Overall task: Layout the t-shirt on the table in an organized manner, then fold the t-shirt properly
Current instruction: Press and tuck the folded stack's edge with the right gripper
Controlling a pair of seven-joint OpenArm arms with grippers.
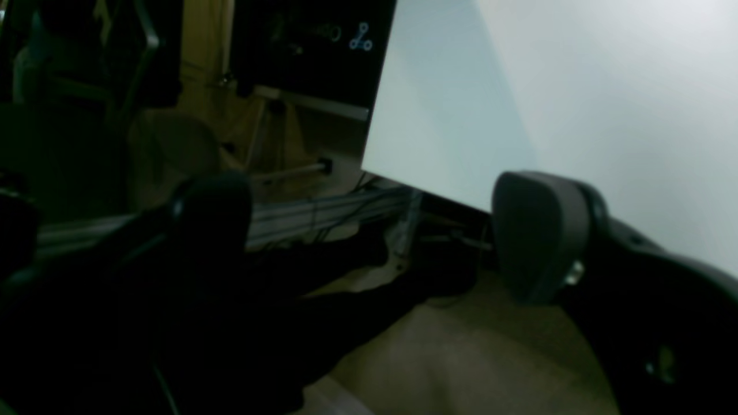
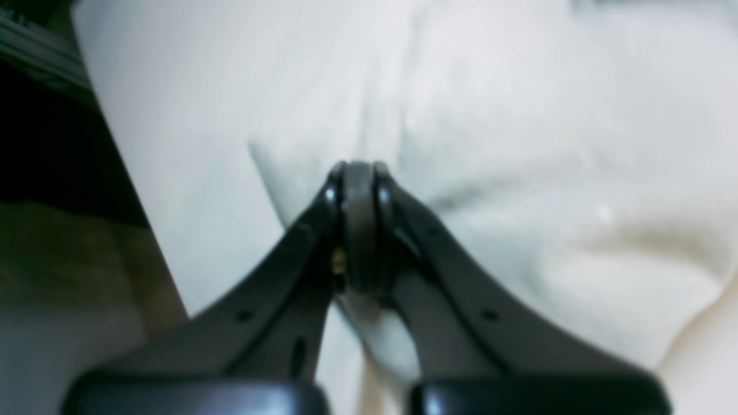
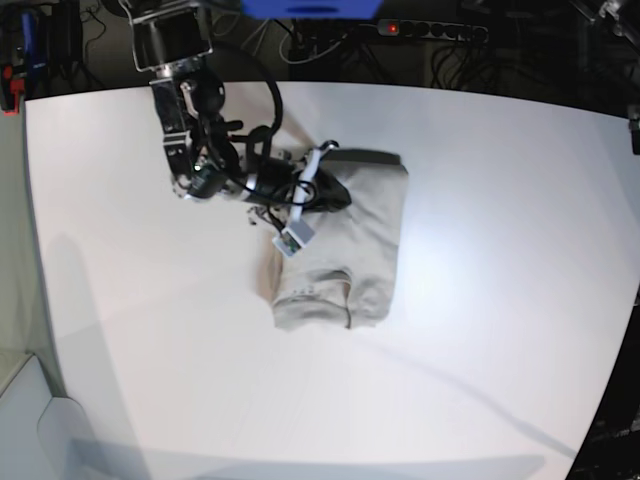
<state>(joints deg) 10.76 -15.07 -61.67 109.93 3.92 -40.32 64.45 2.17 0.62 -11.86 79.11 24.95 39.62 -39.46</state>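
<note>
The light grey-beige soft cloth t-shirt [image 3: 345,255] lay folded into a compact, upright rectangle near the middle of the large smooth white worktop [image 3: 500,200], a little toward its far side. Its far edge made a dark, rounded fold, and its near edge bulged slightly with a few creases.

The right hand [image 2: 358,190], black with curved fingers, was raised over the shirt's upper-left corner. In the right wrist view its two fingertips were pressed fully together, with pale cloth lying under and around them; whether any fabric was pinched between them could not be told from that blurred picture. In the base view the same hand [image 3: 325,190] was raised over the shirt's upper-left part, partly hidden by its own black arm [image 3: 190,110] and cabling.

The left hand [image 1: 375,230] stood spread wide, holding nothing: one rounded dark fingertip [image 1: 539,230] sat over the worktop's corner [image 1: 519,86], the other in deep shadow to the side. Between them showed part of the worktop, with floor, frame rails and a person's dark-clad legs below its edge.

Only the base view showed the whole shirt and its place on the worktop. Only the right wrist view showed the closed fingertips up close. The left hand appeared in its own wrist view alone, off the worktop's corner, well apart from the shirt.
</note>
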